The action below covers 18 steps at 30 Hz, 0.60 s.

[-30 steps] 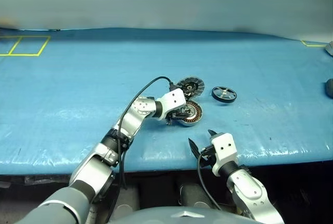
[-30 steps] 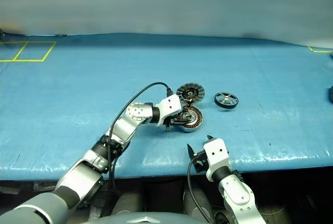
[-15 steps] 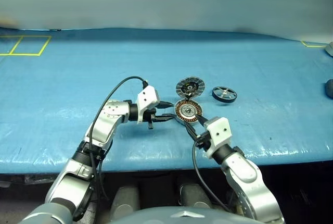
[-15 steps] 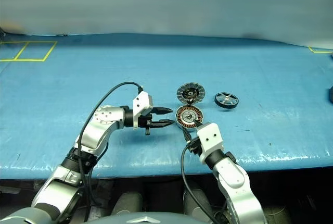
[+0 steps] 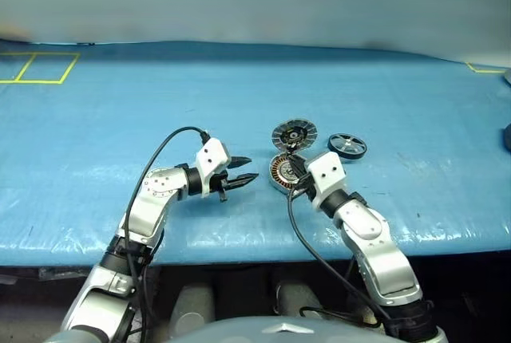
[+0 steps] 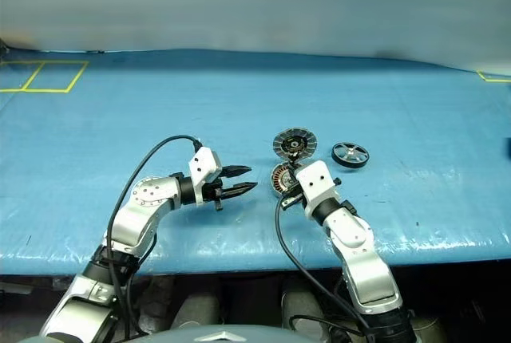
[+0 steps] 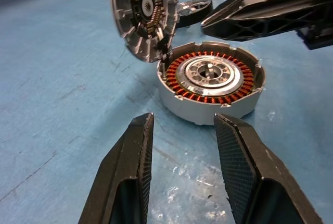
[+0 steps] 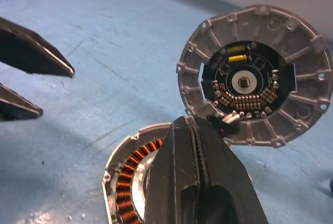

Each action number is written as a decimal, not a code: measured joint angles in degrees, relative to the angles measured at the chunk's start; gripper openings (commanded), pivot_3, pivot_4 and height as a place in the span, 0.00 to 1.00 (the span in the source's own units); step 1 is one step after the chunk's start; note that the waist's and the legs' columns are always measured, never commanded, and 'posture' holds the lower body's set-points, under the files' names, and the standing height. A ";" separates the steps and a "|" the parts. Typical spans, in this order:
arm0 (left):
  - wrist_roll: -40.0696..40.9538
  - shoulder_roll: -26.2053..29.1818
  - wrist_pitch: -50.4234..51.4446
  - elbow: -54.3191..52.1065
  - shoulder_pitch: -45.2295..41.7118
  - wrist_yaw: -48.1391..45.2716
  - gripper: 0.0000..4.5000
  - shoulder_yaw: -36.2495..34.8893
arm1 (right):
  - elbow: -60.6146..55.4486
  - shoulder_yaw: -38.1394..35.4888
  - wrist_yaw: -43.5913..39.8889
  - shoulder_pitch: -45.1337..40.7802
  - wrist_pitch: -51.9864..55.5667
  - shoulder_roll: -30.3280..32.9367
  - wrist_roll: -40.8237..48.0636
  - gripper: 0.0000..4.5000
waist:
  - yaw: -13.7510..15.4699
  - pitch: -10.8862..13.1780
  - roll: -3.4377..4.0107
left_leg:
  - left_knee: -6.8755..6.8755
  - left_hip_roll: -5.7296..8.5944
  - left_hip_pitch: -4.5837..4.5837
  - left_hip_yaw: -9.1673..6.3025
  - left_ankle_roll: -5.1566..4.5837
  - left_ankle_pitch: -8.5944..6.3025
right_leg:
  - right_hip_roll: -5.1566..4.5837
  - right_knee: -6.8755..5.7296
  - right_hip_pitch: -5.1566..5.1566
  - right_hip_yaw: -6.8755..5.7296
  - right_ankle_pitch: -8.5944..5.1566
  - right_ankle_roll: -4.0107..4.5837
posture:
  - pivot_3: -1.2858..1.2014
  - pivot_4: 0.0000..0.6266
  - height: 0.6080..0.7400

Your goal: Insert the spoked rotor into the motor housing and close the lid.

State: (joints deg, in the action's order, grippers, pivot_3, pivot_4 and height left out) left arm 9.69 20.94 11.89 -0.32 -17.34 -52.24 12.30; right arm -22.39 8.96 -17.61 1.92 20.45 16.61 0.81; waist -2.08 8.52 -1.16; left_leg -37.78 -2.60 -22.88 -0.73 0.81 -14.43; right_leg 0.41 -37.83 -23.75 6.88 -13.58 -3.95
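Head stereo looks down; wrist cameras close, share motor housing.

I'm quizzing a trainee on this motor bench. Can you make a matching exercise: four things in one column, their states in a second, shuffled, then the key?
Things:
1. motor housing
2. lid
3. spoked rotor
4. right tool

States:
A. lies flat on the table, apart from the other parts, to the right
B. fingers shut together, above the housing
C. stands up on edge at the housing's rim, inner face showing
D. lies open-topped, copper windings showing, nothing inserted

Pairs: 1-D, 2-C, 3-A, 4-B
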 measured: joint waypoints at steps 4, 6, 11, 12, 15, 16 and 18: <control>-0.27 -0.10 0.04 0.00 1.07 1.06 0.44 0.11 | -0.84 -0.56 -2.06 2.97 1.20 1.85 0.95 0.00 | -0.04 0.00 0.01 | 0.00 -0.01 0.06 -0.01 0.00 0.00 | 0.03 -0.05 0.02 0.00 -0.10 -0.15 | 0.52 0.24 1.00; -0.24 -0.12 0.12 0.00 1.55 1.20 0.44 0.11 | -1.75 -0.29 -3.81 5.13 1.49 2.77 2.05 0.00 | -0.07 0.00 0.01 | 0.00 -0.02 0.06 0.00 0.00 0.00 | 0.03 -0.04 0.02 0.01 -0.10 -0.15 | 0.52 0.24 1.00; -0.23 -0.40 0.12 0.01 1.68 1.68 0.44 0.13 | -2.06 0.00 -4.19 5.45 1.52 2.24 2.27 0.00 | -0.17 0.00 0.01 | -0.04 -0.01 0.08 0.01 0.00 0.00 | 0.03 -0.05 0.04 0.02 -0.11 -0.15 | 0.52 0.24 1.00; -0.23 -0.41 0.10 0.04 1.67 1.76 0.44 0.13 | -1.90 0.45 -4.12 5.03 1.48 2.10 2.03 0.00 | -0.17 0.00 0.01 | -0.05 -0.02 0.09 0.01 0.00 0.01 | 0.03 -0.06 0.04 0.02 -0.13 -0.12 | 0.52 0.24 1.00; -0.25 -0.57 0.07 0.17 1.66 2.19 0.44 0.20 | -1.00 0.96 -3.74 3.51 1.33 1.08 1.80 0.00 | -0.13 0.00 0.01 | -0.08 -0.01 0.09 0.01 0.00 0.01 | 0.03 -0.05 0.06 0.03 -0.13 -0.10 | 0.52 0.24 1.00; -0.25 -0.59 0.07 0.18 1.66 2.20 0.44 0.20 | -0.84 0.96 -3.62 3.31 1.30 0.87 1.79 0.00 | -0.12 0.00 0.01 | -0.08 -0.01 0.08 0.01 0.00 0.01 | 0.02 -0.04 0.06 0.03 -0.13 -0.11 | 0.52 0.24 1.00; -0.24 -0.61 0.07 0.27 1.65 2.17 0.44 0.25 | -0.09 0.98 -3.41 2.64 1.27 0.66 1.66 0.00 | -0.09 0.00 0.01 | -0.07 0.00 0.07 0.01 0.00 0.01 | 0.02 -0.02 0.06 0.03 -0.12 -0.12 | 0.52 0.24 1.00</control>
State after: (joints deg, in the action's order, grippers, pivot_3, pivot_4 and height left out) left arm 9.44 20.33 11.95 -0.05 -15.69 -50.07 12.55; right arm -22.48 9.94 -21.02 4.55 21.72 17.27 2.47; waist -2.17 8.53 -1.15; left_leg -37.86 -2.60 -22.81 -0.72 0.81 -14.42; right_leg 0.42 -37.86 -23.69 6.91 -13.70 -4.07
